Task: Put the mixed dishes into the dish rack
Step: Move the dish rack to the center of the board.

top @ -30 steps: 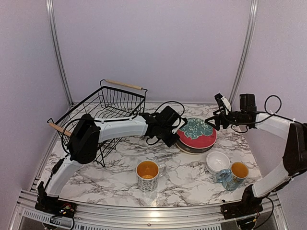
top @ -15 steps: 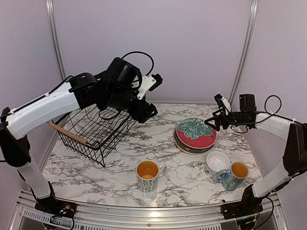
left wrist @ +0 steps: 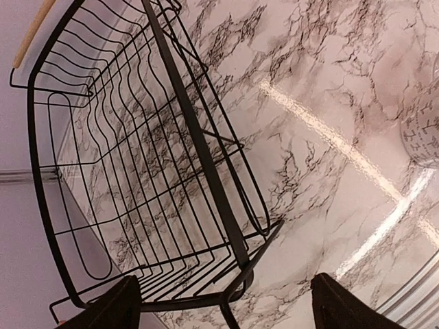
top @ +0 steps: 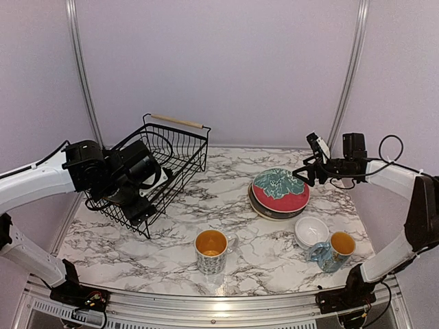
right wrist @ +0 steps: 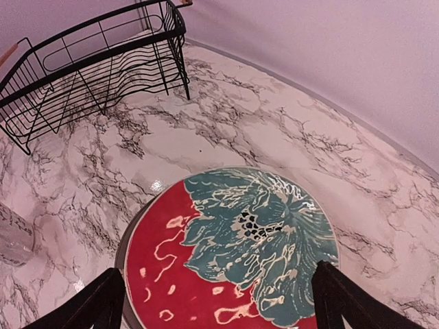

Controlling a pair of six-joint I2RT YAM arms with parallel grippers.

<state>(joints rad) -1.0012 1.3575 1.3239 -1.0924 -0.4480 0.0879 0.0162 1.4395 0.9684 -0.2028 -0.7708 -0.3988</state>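
The dish rack (top: 175, 147), a black wire basket with a wooden handle (top: 177, 120), stands at the back left and holds nothing. My left gripper (top: 137, 205) hangs open above its near corner; in the left wrist view that corner of the dish rack (left wrist: 137, 171) lies between the spread fingers of the left gripper (left wrist: 226, 308). The red plate with a teal leaf (top: 280, 190) tops a stack of plates. My right gripper (top: 303, 175) hovers open well above the red plate (right wrist: 233, 253). Two orange-lined mugs (top: 210, 250) (top: 334, 251) and small white bowls (top: 311, 230) stand near the front.
A darker plate rim (top: 264, 211) shows under the red plate. The marble table (top: 178, 267) is walled at the back and sides, with metal posts in the corners. One mug's side (left wrist: 424, 130) shows at the right edge of the left wrist view.
My left arm has swung from beside the plate stack, up over the rack, and down to the rack's near corner. The right arm has not moved.
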